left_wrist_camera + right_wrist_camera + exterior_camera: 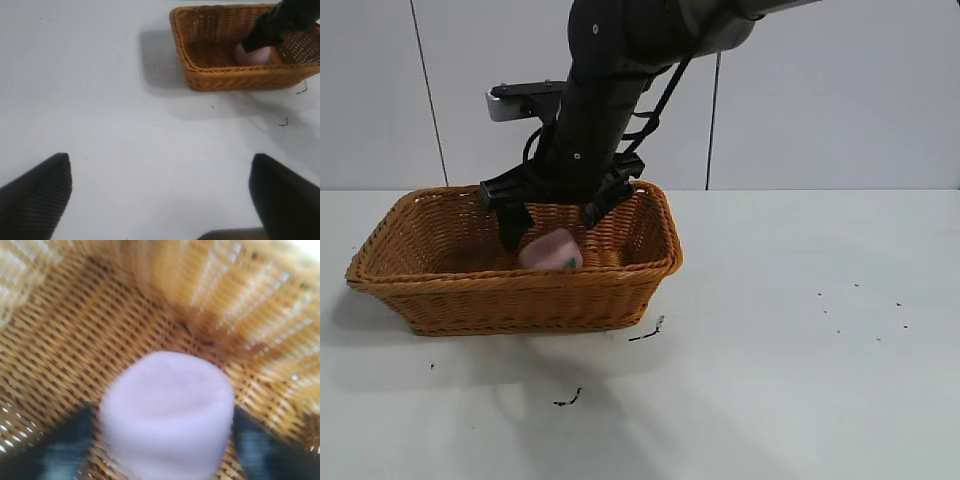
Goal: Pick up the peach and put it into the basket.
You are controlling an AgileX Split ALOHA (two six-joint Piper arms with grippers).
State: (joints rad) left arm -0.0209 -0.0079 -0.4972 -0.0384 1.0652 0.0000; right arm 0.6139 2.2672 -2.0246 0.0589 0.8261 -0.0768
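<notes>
The pale-pink peach (552, 251) is low inside the orange-brown wicker basket (520, 284), near its middle. My right gripper (553, 230) reaches down into the basket from above, with a black finger on each side of the peach. In the right wrist view the peach (167, 410) fills the gap between the two fingers of the right gripper (165, 445), above the woven basket floor (100, 330). The left gripper (160, 200) is open and empty above bare table, far from the basket (225, 75); the peach (256, 55) shows there too.
The white table (800, 330) has a few small dark specks (647, 333) in front of the basket. The right arm (282, 17) hangs over the basket's right half. A grey wall stands behind the table.
</notes>
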